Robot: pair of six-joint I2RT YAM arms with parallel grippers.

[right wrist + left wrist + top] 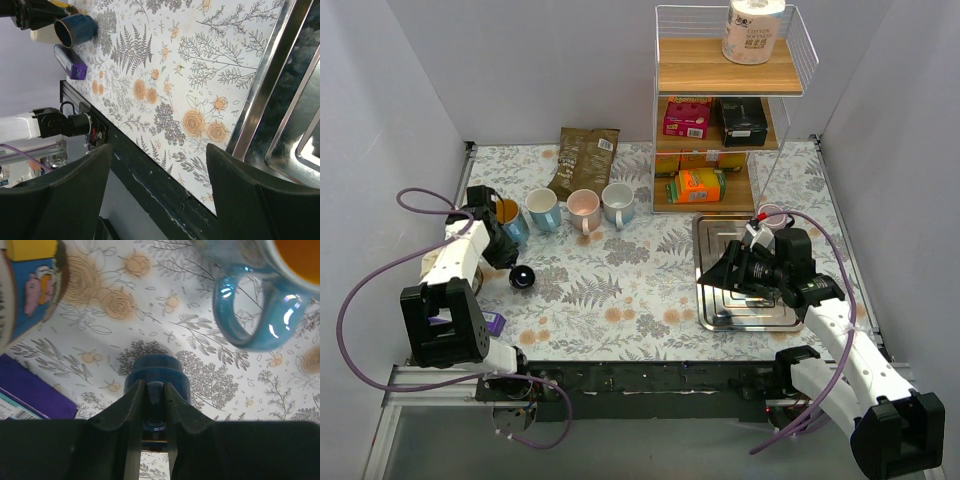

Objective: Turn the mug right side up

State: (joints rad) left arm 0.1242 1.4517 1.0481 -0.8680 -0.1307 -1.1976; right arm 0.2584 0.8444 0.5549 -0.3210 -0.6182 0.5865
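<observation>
Mug (522,277) is tilted, partly turned up, at table (620,290) left, pinched in closed left claw (155,386); right claw (159,167) open, well apart.

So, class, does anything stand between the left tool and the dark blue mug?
Nothing visible does: the left tool is shut on the dark blue mug itself, and the light blue mug sits off to one side.
</observation>
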